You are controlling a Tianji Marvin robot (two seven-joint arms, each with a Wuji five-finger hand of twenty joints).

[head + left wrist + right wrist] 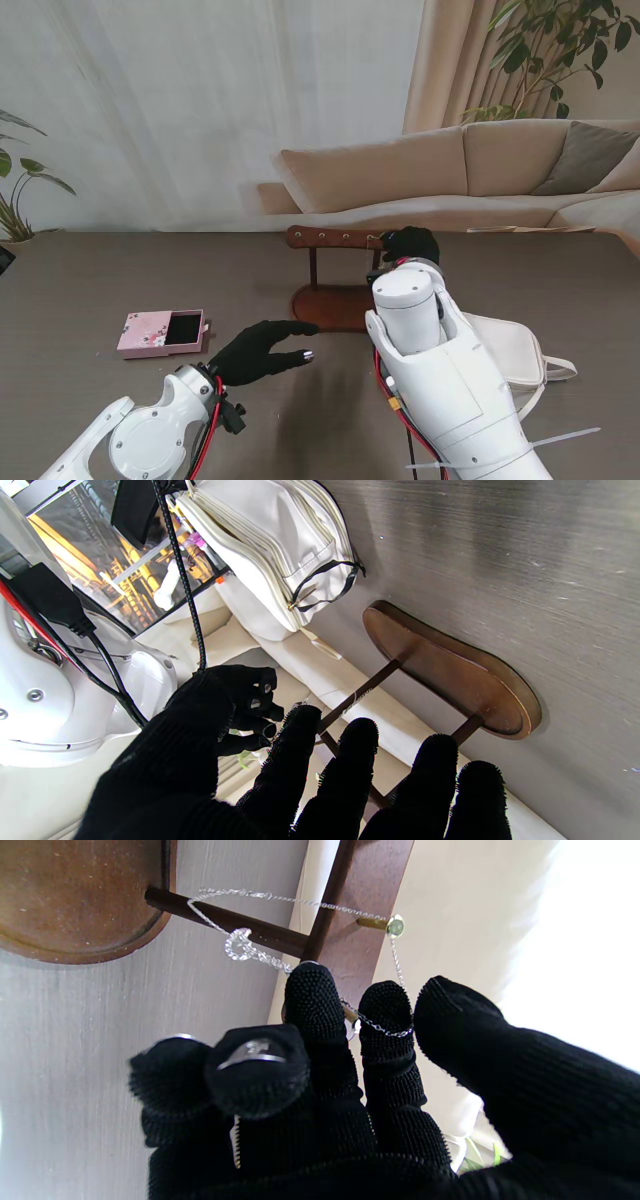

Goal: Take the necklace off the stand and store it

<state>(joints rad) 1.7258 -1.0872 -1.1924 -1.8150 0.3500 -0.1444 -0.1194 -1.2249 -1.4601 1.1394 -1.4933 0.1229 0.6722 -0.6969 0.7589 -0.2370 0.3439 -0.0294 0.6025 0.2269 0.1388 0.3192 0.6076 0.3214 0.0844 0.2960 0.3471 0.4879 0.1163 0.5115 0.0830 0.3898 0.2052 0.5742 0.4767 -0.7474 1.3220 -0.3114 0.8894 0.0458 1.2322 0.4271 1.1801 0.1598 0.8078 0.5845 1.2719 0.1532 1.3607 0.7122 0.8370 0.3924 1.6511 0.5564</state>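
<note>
The necklace (pixel 260 955) hangs on the wooden stand (pixel 335 300), its thin chain looped over a brass peg (pixel 392 926) on the crossbar and drooping toward the base, with a small ring pendant part-way along. The right hand (pixel 412 243) is up at the right end of the crossbar. In the right wrist view the chain lies across two extended fingers (pixel 385 1010), the thumb is closed against the nearest one and the two outer fingers are curled in; the chain is pinched between thumb and finger rather than just draped on the hand, so I would call this a hold, not a hooking contact.

The left hand (pixel 262 350) hovers over the counter (pixel 80 290) near the stand's base, fingers spread and holding nothing. The pink box (pixel 162 333) sits open to its left, well apart from the stand. A white bag (pixel 505 352) lies to the right of the stand.

The risks look plain. The chain is still over the peg, so a pull toward me instead of along the peg could snag it and tip the stand, which nothing is steadying. If the thumb eases off, the chain could also slide off the fingers once freed and drop onto the counter. The hanging loop passes close to an upright post and might catch there.
</note>
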